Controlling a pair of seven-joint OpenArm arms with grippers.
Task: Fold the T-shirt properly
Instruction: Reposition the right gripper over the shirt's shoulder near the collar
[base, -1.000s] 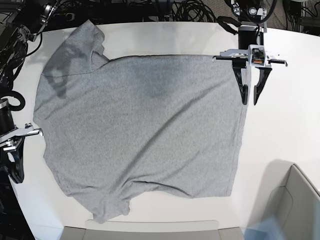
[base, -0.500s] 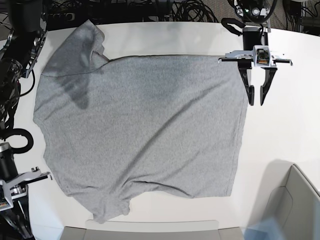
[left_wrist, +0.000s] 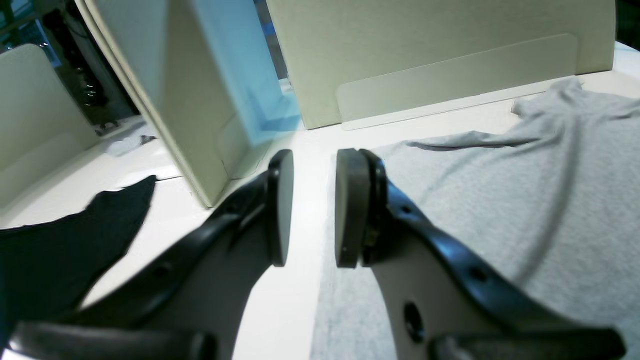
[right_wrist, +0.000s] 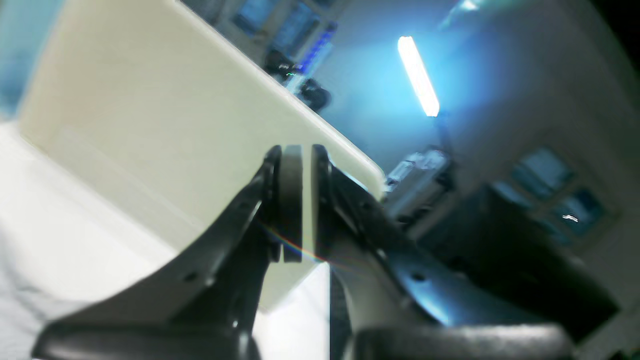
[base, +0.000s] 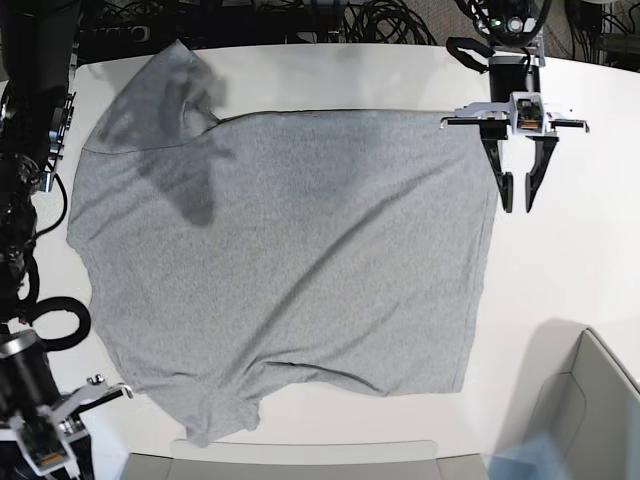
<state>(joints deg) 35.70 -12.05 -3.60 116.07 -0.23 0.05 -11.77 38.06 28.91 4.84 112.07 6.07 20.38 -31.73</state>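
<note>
- Lying flat on the white tabletop (base: 560, 270), the T-shirt (base: 290, 250) shows its plain grey side up; no lettering visible.
- One sleeve points to the top-left corner of the base view, w/ a dark shadow across it; the other sleeve sits bunched at the bottom edge, near the beige panel (base: 300, 462) along the front.
- Straight edge of the shirt runs down the right side of the base view, some soft wrinkles toward the lower part.
- Left gripper (base: 518, 205) hangs just beside that edge near its upper corner, fingers pointing more level than down, toward the front edge, spread w/ a clear gap, nothing between them.
- Left wrist view: left gripper (left_wrist: 310, 207) pads apart, bare tabletop seen through the gap, grey cloth just beside one finger; can't tell if it touches the cloth.
- Right gripper (right_wrist: 306, 205) in its wrist view: pads nearly together, only a thin slit of light between them, holding nothing; tilted up toward a ceiling light, view blurry.
- Base view: right arm sits at the bottom-left corner, off the shirt; its fingertips are prob. cut off by the frame edge.
- Tangled black cables (base: 300, 20) line the far edge of the tabletop.
</note>
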